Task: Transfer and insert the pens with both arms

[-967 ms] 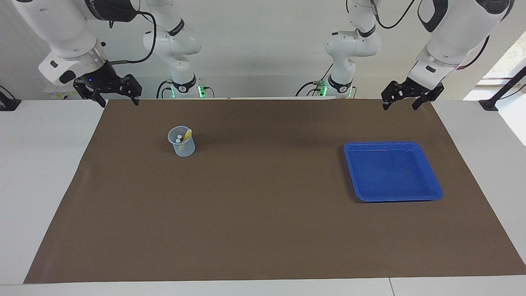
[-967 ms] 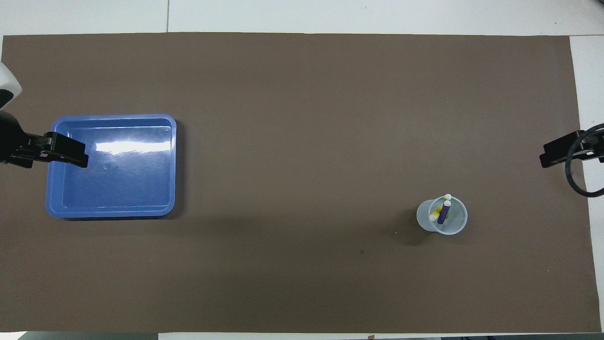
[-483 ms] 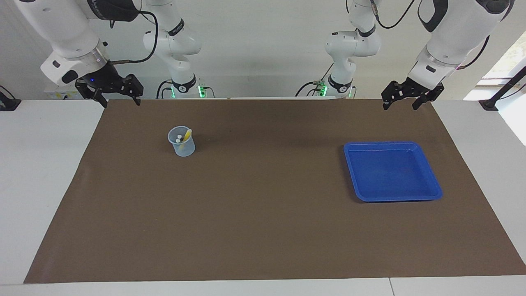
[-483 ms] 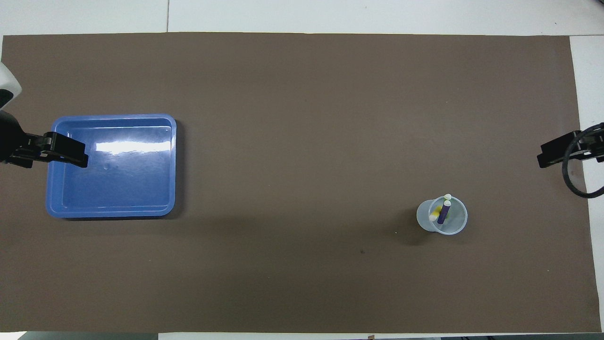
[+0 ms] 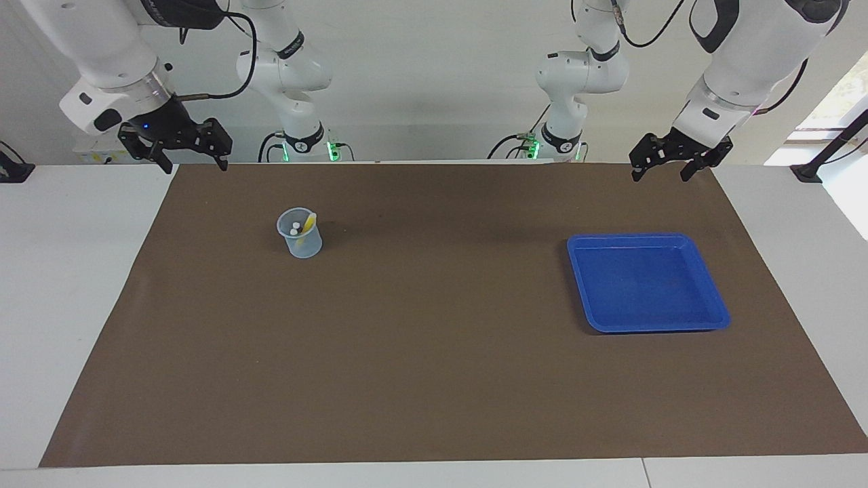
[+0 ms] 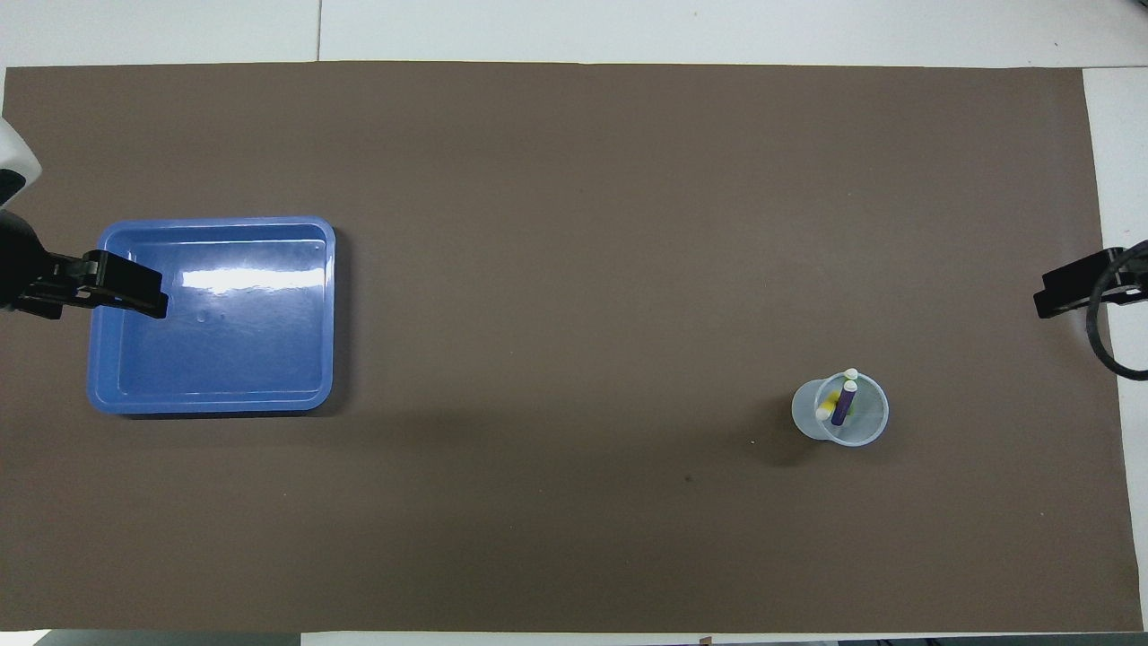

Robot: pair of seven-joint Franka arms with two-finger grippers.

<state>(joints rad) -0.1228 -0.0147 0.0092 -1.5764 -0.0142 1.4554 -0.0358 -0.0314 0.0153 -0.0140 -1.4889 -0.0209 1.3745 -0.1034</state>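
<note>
While standing upright toward the right arm's end of the brown mat [image 5: 434, 379], clear cup [image 5: 300, 234] holding all three pens [image 6: 841, 402]: purple and yellow plain, green barely visible, pale caps up. Blue tray [image 5: 705, 315], toward the left arm's end, bare inside. Left gripper [image 5: 668, 167] poised, fingers spread and gripping nothing, over the tray. Right gripper [image 5: 192, 158], likewise spread and unladen, over the mat's short edge at its end. Since a second ago, right gripper practically still; cup, pens, tray and left gripper unchanged.
</note>
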